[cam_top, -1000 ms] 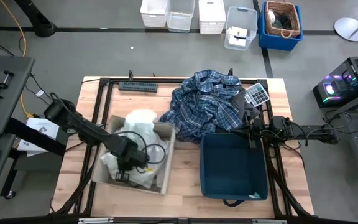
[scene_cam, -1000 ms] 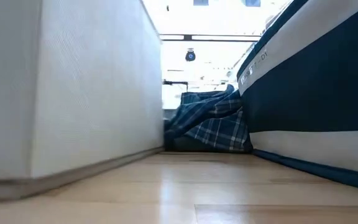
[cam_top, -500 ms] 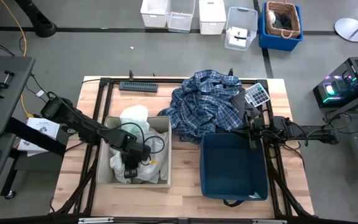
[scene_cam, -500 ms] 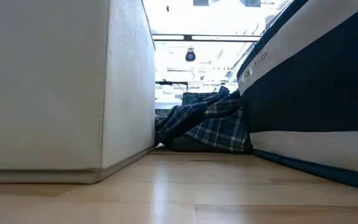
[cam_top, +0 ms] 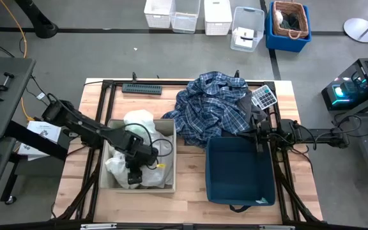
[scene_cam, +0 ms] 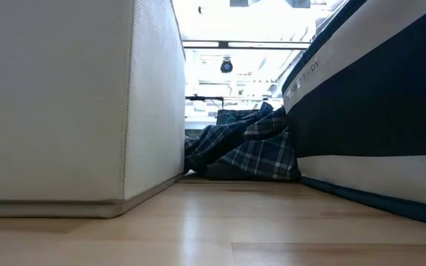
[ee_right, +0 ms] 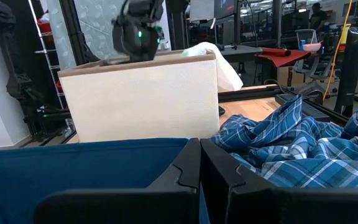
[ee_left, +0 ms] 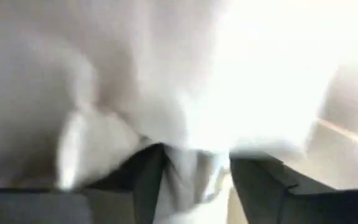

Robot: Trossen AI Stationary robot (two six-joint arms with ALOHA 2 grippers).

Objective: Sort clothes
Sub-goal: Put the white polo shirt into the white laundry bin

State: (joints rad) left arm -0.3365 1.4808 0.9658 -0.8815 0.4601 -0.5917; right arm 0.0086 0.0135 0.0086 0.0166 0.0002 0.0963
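The beige bin (cam_top: 168, 156) stands at the table's left and holds a white garment (cam_top: 137, 122) that bulges over its far rim. My left gripper (cam_top: 135, 171) is down inside the bin, its fingers closed on white cloth (ee_left: 191, 177). The blue-and-white plaid shirt (cam_top: 211, 107) lies crumpled on the table at the far middle; it also shows in the low view (scene_cam: 250, 148) and the right wrist view (ee_right: 303, 149). A dark grey cloth (cam_top: 250, 110) shows at its right side. My right gripper (cam_top: 259, 136) is shut and empty over the far rim of the navy bin (cam_top: 240, 171). My left gripper has bunched white cloth (ee_left: 188, 186) of the white garment between its two fingers (ee_left: 143, 180), coming from above into the bin. Which part of the garment, and how many layers, I cannot tell. The garment lies slack in the bin around the fingers.
A calculator (cam_top: 264, 97) lies at the far right of the table and a black strip (cam_top: 141, 88) at the far edge. Bare wood shows between the two bins (scene_cam: 220, 222). White crates and a blue basket stand on the floor beyond the table.
The beige bin, skewed a second ago, has settled square, a little toward the table's left. The white garment has sunk lower into the bin. My left gripper has stayed inside the bin.
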